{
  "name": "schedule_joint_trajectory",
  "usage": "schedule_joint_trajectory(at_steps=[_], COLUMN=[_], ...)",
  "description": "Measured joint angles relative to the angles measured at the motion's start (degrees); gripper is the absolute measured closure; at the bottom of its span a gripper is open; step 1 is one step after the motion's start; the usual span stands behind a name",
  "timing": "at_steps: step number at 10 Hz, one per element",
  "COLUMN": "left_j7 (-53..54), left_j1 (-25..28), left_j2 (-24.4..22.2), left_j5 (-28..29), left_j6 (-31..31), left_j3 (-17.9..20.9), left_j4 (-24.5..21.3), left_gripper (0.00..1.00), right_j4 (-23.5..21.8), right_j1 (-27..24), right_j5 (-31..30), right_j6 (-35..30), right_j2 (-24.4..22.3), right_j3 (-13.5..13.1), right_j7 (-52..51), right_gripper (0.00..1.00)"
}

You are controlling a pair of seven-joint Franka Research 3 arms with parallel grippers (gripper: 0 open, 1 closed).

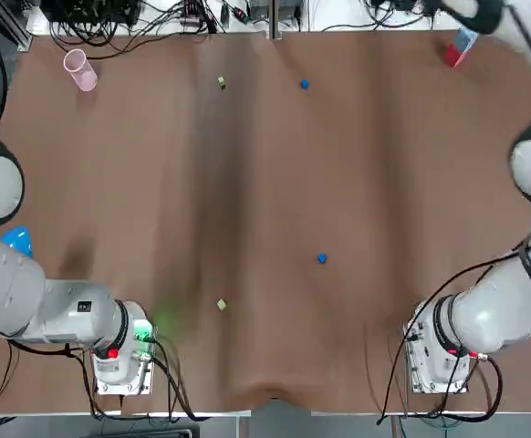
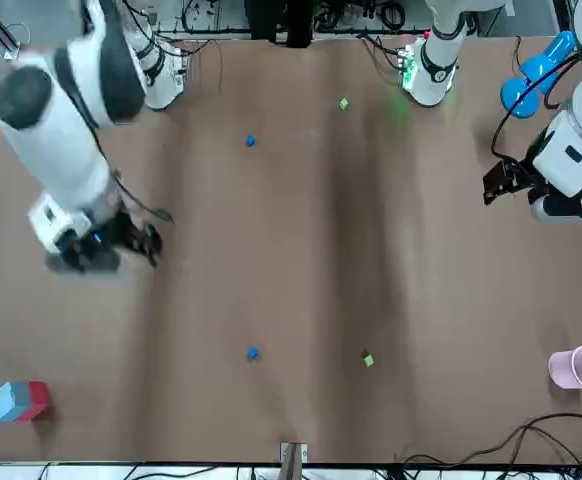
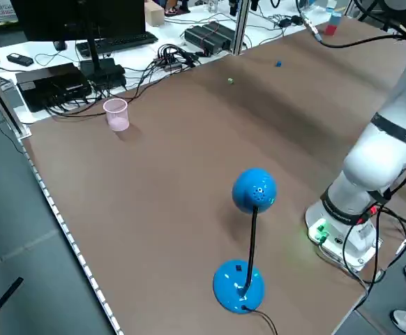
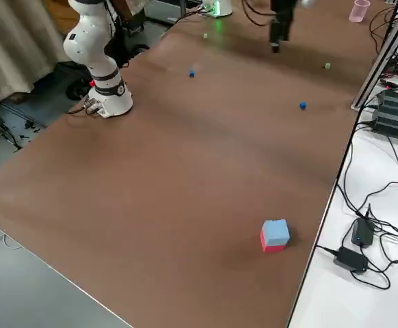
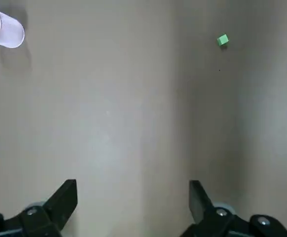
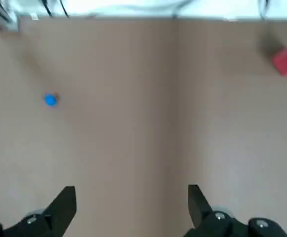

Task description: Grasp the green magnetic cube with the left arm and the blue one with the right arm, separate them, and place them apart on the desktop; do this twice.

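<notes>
Green magnetic cubes lie at two places on the worktop. The near green cube is on the robot's side and the far green cube is toward the far edge. The near blue cube sits well apart from the near green cube, on the right-arm side. The far blue cube sits apart from the far green cube, level with it. No two cubes touch.

The left claw hangs over bare worktop at the left side, jaws spread wide and empty, with a pink cup ahead of it. The right claw hangs at the right side, jaws likewise spread and empty.

Judgement: both separations appear complete, so the step in hand is withdrawal to park.

1. Hold both claws raised and spread.
2. Route each arm away from the cubes, not over them.
3. Avoid any contact with the surface, because a nudged cube may snap onto its partner.
4. Take most care near the far pair, whose gap appears smaller.
</notes>
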Motion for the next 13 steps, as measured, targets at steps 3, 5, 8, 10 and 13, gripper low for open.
schedule_joint_trajectory(at_steps=[3, 5, 8, 10, 13], left_j7=[0.0, 0.0, 0.0, 0.0, 0.0], left_j1=[0.0, 0.1, 0.1, 0.2, 0.2], left_j2=[0.0, 0.0, 0.0, 0.2, 0.4], left_j5=[0.0, 0.0, 0.0, 0.0, 0.0], left_j6=[0.0, 0.0, 0.1, 0.1, 0.1], left_j3=[-0.2, -0.2, -0.2, -0.2, -0.2], left_j4=[0.0, 0.0, 0.1, 0.0, 0.1], left_gripper=[0.00, 0.00, 0.00, 0.00, 0.00], right_j4=[-0.8, -0.5, 5.2, 9.5, 10.6], right_j1=[-4.5, -5.8, -7.1, -8.9, -9.4], right_j5=[3.3, 5.8, 8.1, 8.1, 8.0], right_j6=[-8.2, -10.3, -18.2, -20.6, -20.3], right_j2=[-6.2, -7.0, -6.4, -4.1, -2.4], right_j3=[-0.6, -4.0, -6.1, -4.4, -4.5], right_j7=[-7.3, -14.0, -17.9, -17.9, -17.9], right_gripper=[0.00, 0.00, 0.00, 0.00, 0.00])
